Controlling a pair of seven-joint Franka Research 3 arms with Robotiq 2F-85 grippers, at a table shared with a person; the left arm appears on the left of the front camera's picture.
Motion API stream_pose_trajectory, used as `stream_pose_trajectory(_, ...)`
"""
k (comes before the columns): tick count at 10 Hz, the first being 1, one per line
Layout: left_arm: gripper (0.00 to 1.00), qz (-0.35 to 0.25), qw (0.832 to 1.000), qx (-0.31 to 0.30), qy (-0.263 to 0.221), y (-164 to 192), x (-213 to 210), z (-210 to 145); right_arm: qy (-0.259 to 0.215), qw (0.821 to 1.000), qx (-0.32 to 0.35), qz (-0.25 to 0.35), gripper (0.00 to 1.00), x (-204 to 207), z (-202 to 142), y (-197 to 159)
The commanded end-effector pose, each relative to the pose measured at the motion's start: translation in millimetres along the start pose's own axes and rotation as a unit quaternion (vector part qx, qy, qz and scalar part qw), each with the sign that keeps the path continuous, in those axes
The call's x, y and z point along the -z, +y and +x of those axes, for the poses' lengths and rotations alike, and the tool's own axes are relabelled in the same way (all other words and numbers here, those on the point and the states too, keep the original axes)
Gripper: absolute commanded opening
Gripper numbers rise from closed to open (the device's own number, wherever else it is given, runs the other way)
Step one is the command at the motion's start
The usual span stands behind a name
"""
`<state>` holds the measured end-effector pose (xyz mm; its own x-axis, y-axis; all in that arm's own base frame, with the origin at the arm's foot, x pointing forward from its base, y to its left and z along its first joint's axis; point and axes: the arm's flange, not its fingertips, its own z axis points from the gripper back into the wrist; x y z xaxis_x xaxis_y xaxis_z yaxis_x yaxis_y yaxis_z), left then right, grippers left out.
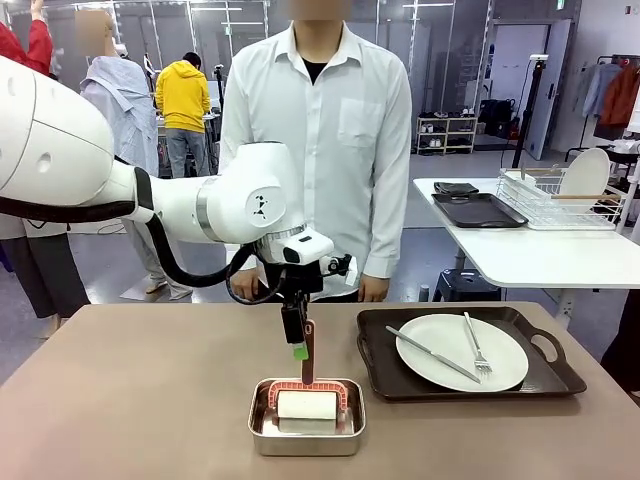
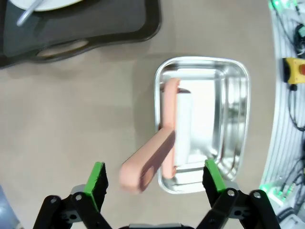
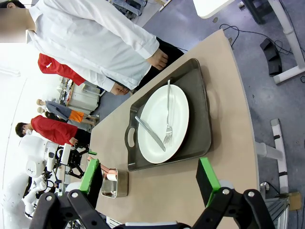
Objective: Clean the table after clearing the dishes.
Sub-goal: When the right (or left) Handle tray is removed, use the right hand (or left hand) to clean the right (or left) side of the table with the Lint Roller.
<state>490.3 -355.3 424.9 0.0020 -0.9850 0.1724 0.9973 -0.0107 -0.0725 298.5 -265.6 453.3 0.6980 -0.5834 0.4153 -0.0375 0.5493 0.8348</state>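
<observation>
A white plate [image 1: 462, 351] with a knife [image 1: 433, 354] and a fork [image 1: 476, 346] lies on a dark tray [image 1: 540, 378] at the right of the brown table [image 1: 130, 400]. My left gripper [image 1: 300, 349] points straight down over a small steel pan [image 1: 306, 432]. In the pan lies a white roller [image 1: 307, 405] whose pink handle [image 1: 308, 352] stands up. In the left wrist view the handle [image 2: 147, 161] sits between the open green fingers [image 2: 96, 183], touching neither. My right gripper [image 3: 148, 177] is open and is held raised off to the side, facing the plate [image 3: 163, 125] and tray [image 3: 202, 114].
A person in a white shirt [image 1: 320, 130] stands at the table's far edge, hands down by it. A white side table [image 1: 540, 255] at the back right carries a dish rack [image 1: 560, 200] and a dark tray [image 1: 478, 210]. The table's left half is bare.
</observation>
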Motion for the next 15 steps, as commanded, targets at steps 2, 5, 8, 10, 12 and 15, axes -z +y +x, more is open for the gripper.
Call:
stream_pose_trajectory(2,1.0,0.007,0.997,-0.075,0.03,35,-71,-56,-0.006,1.0,-0.01,0.008,1.0,-1,-2,0)
stream_pose_trajectory(5,1.0,0.082,0.971,-0.224,-0.007,26,-137,-193,-0.006,1.0,-0.01,0.008,1.0,-1,-2,0)
stream_pose_trajectory(8,1.0,0.11,0.903,-0.412,-0.048,-14,-164,-349,-0.006,1.0,-0.01,0.008,1.0,-1,-2,0)
stream_pose_trajectory(10,1.0,0.102,0.866,-0.469,-0.144,-35,-171,-415,-0.006,1.0,-0.01,0.008,1.0,-1,-2,0)
stream_pose_trajectory(12,1.0,0.127,0.811,-0.55,-0.154,-66,-170,-480,-0.006,1.0,-0.01,0.008,1.0,-1,-2,0)
stream_pose_trajectory(15,1.0,0.107,0.709,-0.577,-0.39,-134,-168,-576,-0.006,1.0,-0.01,0.008,1.0,-1,-2,0)
